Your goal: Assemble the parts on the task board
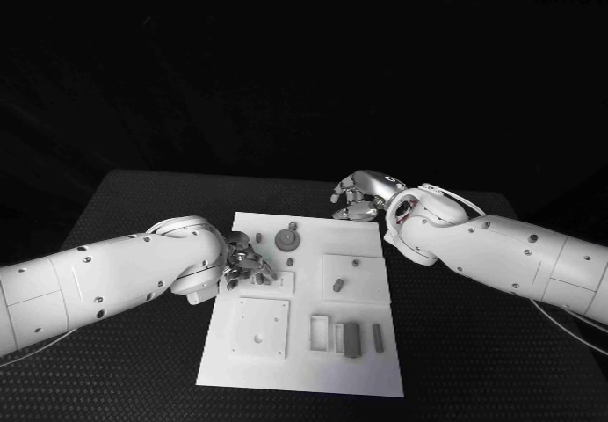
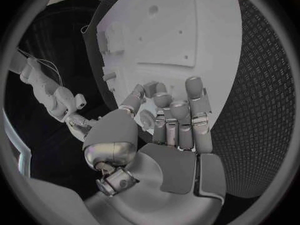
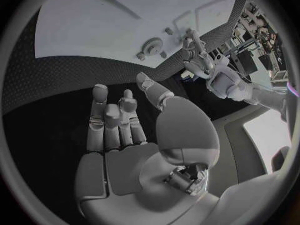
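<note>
The white task board lies in the middle of the black table. On its far part stand a grey gear and a small peg. Another peg sits in a square recess. Grey blocks lie near the front beside a square plate. My left hand hovers over the board's left edge with its fingers curled towards the thumb; whether they pinch a part is unclear. My right hand hangs past the board's far right corner, its fingers apart and empty. The gear is also in the right wrist view.
The ribbed black table mat spreads out on both sides of the board. My white right forearm crosses above the mat right of the board, and the left forearm lies over the mat on the left.
</note>
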`<action>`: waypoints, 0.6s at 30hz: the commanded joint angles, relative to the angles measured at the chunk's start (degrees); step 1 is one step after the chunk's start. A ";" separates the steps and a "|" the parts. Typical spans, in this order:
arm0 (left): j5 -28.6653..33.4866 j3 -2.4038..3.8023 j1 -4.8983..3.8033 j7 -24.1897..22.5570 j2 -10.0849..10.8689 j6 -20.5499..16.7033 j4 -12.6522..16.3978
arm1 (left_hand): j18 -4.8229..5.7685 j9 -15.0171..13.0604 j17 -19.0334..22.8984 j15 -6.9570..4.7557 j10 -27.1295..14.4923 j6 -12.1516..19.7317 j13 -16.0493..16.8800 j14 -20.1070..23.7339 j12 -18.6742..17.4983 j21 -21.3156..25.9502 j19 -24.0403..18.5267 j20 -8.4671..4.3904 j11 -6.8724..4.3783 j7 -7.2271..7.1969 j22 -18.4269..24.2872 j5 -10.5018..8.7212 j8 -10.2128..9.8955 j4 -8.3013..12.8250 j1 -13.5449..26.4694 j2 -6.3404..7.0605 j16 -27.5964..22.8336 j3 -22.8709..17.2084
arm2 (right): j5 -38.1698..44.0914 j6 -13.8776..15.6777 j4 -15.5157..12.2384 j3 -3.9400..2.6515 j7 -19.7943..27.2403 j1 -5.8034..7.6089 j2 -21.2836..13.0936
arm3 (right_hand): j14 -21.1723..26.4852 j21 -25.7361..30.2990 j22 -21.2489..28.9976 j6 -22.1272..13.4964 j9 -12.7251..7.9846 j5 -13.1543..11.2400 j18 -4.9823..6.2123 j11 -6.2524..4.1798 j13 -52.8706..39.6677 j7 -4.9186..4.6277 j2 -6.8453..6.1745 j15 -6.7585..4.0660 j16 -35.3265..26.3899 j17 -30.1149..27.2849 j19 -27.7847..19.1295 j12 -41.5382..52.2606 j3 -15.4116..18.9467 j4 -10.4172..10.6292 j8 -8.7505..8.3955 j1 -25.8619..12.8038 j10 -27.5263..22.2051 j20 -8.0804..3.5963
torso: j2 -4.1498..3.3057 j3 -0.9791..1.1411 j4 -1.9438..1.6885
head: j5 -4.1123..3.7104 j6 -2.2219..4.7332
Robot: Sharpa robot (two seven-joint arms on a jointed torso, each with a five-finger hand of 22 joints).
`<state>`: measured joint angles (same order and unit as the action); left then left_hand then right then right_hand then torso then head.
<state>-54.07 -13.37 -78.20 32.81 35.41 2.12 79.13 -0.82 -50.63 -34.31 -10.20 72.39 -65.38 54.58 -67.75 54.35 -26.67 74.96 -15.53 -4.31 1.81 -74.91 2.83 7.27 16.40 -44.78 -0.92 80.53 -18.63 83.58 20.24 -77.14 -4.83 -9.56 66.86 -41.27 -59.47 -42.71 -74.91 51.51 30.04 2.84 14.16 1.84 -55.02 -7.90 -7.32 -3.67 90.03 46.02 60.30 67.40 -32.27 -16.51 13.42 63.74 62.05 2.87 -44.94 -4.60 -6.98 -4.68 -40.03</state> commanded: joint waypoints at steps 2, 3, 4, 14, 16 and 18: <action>0.11 -0.01 0.06 -0.54 -0.08 0.19 0.05 | -0.73 0.10 0.09 -0.14 -0.06 0.02 -0.07 0.06 0.26 0.28 0.33 0.04 0.07 0.42 -1.07 0.02 0.22 0.34 -1.74 -0.66 0.24 0.14 | 0.11 -0.70 0.01 -0.03 0.48 -0.04 0.06 | -0.02 0.38 -0.91 -0.05 -0.07 -0.01 0.84 -0.07 0.07 -0.35 0.06 -0.56 -0.34 -0.07 -0.26 -0.21 0.38 0.07 0.01 0.11 -0.47 0.06 | -0.02 -0.03 0.03 | -0.02 -0.05; 0.20 -0.01 0.06 -0.49 -0.05 -0.16 0.08 | -0.72 0.12 0.10 -0.13 -0.07 0.04 -0.08 0.07 0.28 0.28 0.31 0.05 0.08 0.43 -1.09 0.02 0.24 0.35 -2.18 -0.93 0.26 0.17 | 0.09 -0.72 0.02 -0.03 0.48 -0.04 0.07 | -0.02 0.38 -0.91 -0.05 -0.07 -0.01 0.84 -0.07 0.07 -0.35 0.06 -0.56 -0.34 -0.07 -0.26 -0.21 0.38 0.07 0.01 0.11 -0.47 0.06 | -0.02 -0.03 0.03 | -0.02 -0.05; 0.25 -0.01 0.06 -0.40 -0.02 -0.42 0.09 | -0.71 0.15 0.13 -0.13 -0.09 0.07 -0.09 0.09 0.29 0.27 0.29 0.05 0.08 0.44 -1.11 0.01 0.25 0.34 -2.92 -1.25 0.27 0.09 | 0.06 -0.75 0.04 -0.03 0.49 -0.05 0.07 | -0.03 0.38 -0.91 -0.05 -0.07 -0.01 0.84 -0.07 0.07 -0.35 0.06 -0.56 -0.34 -0.07 -0.26 -0.21 0.38 0.07 0.01 0.11 -0.47 0.06 | -0.01 -0.04 0.03 | -0.05 -0.06; 1.99 0.00 0.07 -0.50 0.15 -1.22 0.14 | -0.53 0.25 0.30 0.04 -0.10 0.10 -0.24 0.14 0.33 0.21 0.36 0.19 0.23 0.58 -1.14 -0.05 0.45 0.29 -7.76 -2.53 0.31 -3.11 | 0.03 -0.80 0.07 -0.03 0.47 -0.10 0.10 | -0.03 0.38 -0.91 -0.05 -0.07 -0.01 0.84 -0.06 0.08 -0.36 0.07 -0.56 -0.34 -0.07 -0.26 -0.20 0.39 0.08 0.01 0.07 -0.47 0.06 | 0.03 -0.05 -0.05 | -0.14 -0.13; 2.23 0.00 0.07 -0.50 0.16 -1.35 0.11 | -0.49 0.26 0.32 0.05 -0.09 0.01 -0.27 0.13 0.36 0.18 0.34 0.22 0.24 0.58 -1.16 -0.05 0.55 0.25 -8.52 -2.81 0.36 -3.65 | 0.03 -0.80 0.07 -0.03 0.47 -0.10 0.11 | -0.03 0.38 -0.91 -0.05 -0.07 -0.01 0.84 -0.06 0.08 -0.36 0.07 -0.56 -0.34 -0.07 -0.26 -0.20 0.39 0.08 0.01 0.06 -0.47 0.06 | 0.01 -0.06 -0.06 | -0.13 -0.14; 3.14 0.00 0.07 -0.47 0.16 -1.48 -0.11 | -0.45 0.26 0.35 0.06 -0.07 -0.07 -0.29 0.13 0.37 0.15 0.35 0.24 0.24 0.58 -1.17 -0.05 0.62 0.16 -8.82 -2.87 0.38 -4.03 | 0.03 -0.81 0.09 -0.03 0.47 -0.10 0.12 | -0.03 0.38 -0.91 -0.05 -0.08 -0.01 0.84 -0.06 0.08 -0.36 0.07 -0.56 -0.34 -0.07 -0.25 -0.20 0.39 0.08 0.01 0.06 -0.47 0.06 | 0.01 -0.06 -0.04 | -0.15 -0.13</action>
<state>-52.60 -13.27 -78.27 32.52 35.61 1.41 79.18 -0.81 -50.21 -34.02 -9.79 72.38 -65.03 54.36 -67.40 54.35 -26.67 74.74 -15.30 -4.31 2.24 -74.90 2.61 7.71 16.54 -50.81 -1.38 80.54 -22.47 83.49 20.05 -77.03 -4.83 -9.53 66.79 -41.19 -59.60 -42.71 -74.91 51.51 30.04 2.83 14.16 1.84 -55.03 -7.88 -7.32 -3.89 90.03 46.03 60.30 67.40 -32.27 -16.51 13.42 63.74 62.05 2.87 -44.94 -4.66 -7.01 -4.80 -40.16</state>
